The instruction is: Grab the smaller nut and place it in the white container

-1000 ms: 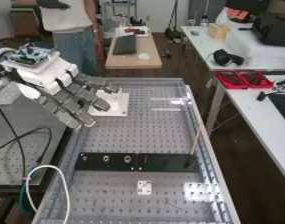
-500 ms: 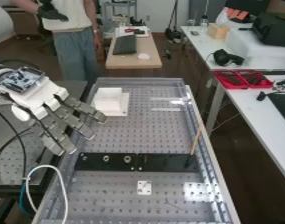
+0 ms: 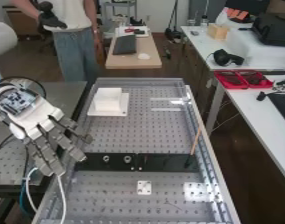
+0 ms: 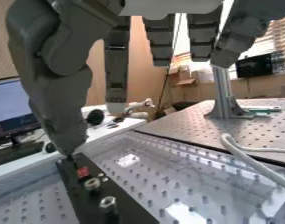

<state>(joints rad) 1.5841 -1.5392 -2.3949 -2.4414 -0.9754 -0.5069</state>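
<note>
One small white plate (image 3: 144, 187) flat on the counter (image 3: 126, 137), nearer the high camera than the black bar (image 3: 167, 163). White cable (image 3: 63, 202) likewise on the near side, off the bar's left end.

On the bar, left to right: larger nut (image 3: 106, 158), then bearing (image 3: 127, 159), close together and apart. Thin wooden stick (image 3: 195, 140) slants up from near the bar's right end. Wrist view: red patch (image 4: 83, 172) on the bar, beyond the bearing.

Robot hand (image 3: 34, 118) over the bar's left end and the area left of it; digits pointing down, partly bent and spread, clamped on nothing seen. Smaller nut: a fingertip covers its spot at that end; cannot tell whether it lies there.

White container (image 3: 107, 99) upright on a white base (image 3: 122, 111), well beyond the bar, past its left half. Red trays (image 3: 242, 80) farther off, to the bar's right; black headset (image 3: 226, 58) past them. Wooden table (image 3: 133, 63) beyond the bar, carrying a dark keyboard (image 3: 125, 44).
</note>
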